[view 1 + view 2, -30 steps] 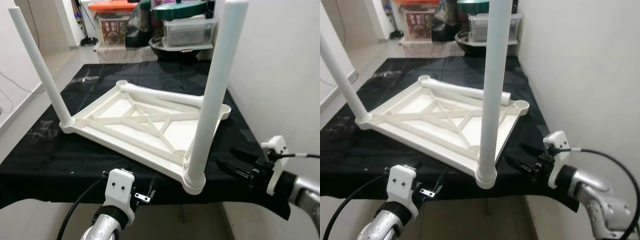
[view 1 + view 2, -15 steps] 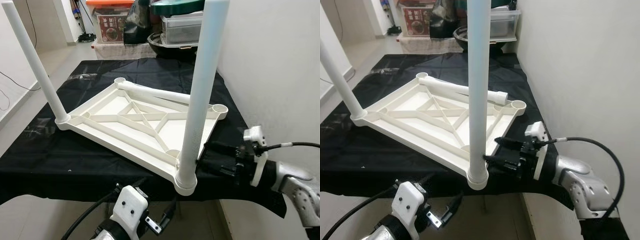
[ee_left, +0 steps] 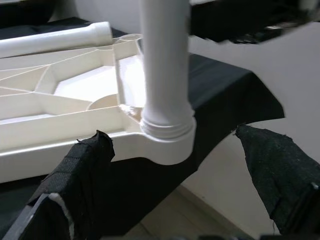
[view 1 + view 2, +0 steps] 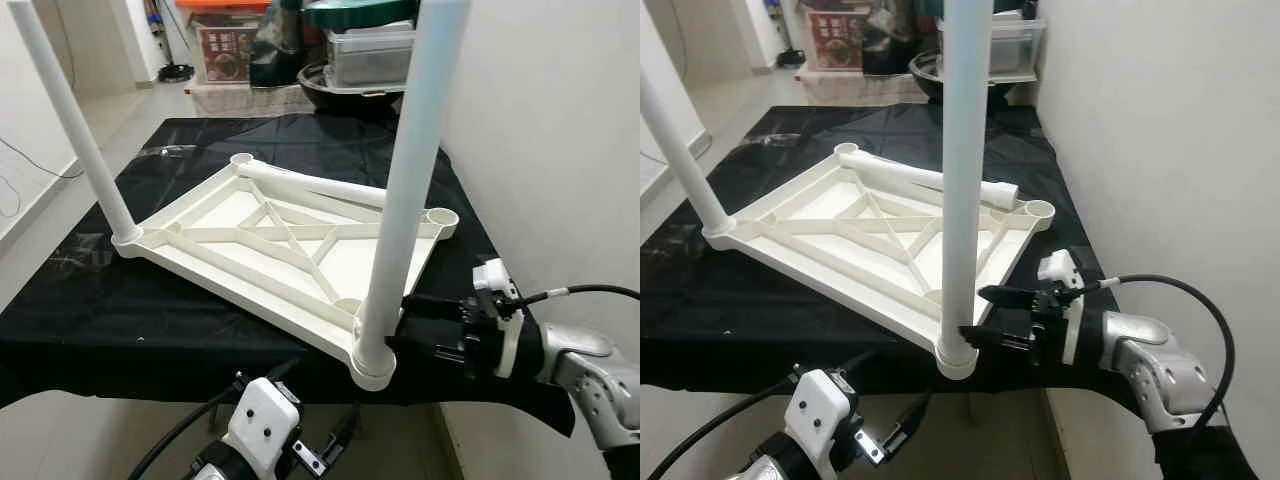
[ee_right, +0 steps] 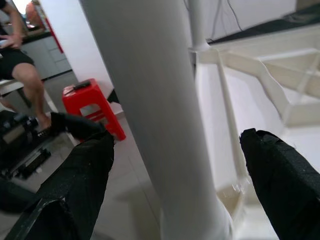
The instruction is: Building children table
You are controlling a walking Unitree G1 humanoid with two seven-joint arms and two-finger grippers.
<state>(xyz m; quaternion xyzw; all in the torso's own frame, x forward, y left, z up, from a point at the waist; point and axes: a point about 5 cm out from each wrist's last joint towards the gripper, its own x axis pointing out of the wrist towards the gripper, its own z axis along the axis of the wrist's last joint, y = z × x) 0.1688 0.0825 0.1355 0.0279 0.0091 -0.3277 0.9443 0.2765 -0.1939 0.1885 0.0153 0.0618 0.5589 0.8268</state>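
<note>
Tabletop (image 4: 250, 225) lies upside down on the black bench (image 4: 90, 300); two legs (image 4: 405, 190) stand fitted, a third (image 4: 320, 187) lies loose. Right hand (image 4: 975, 315) brackets the near-corner leg, fingers wide apart, apparently not gripping. Left hand (image 3: 175, 200), also spread and empty, waits below the near edge.

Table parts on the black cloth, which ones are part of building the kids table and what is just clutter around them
Part of the job:
upturned white tabletop
near leg, standing in its corner socket, right gripper open around its base
far-left leg, standing
loose leg lying across the tabletop
empty corner socket

Just lying about:
storage bins behind the table
red stool
</note>
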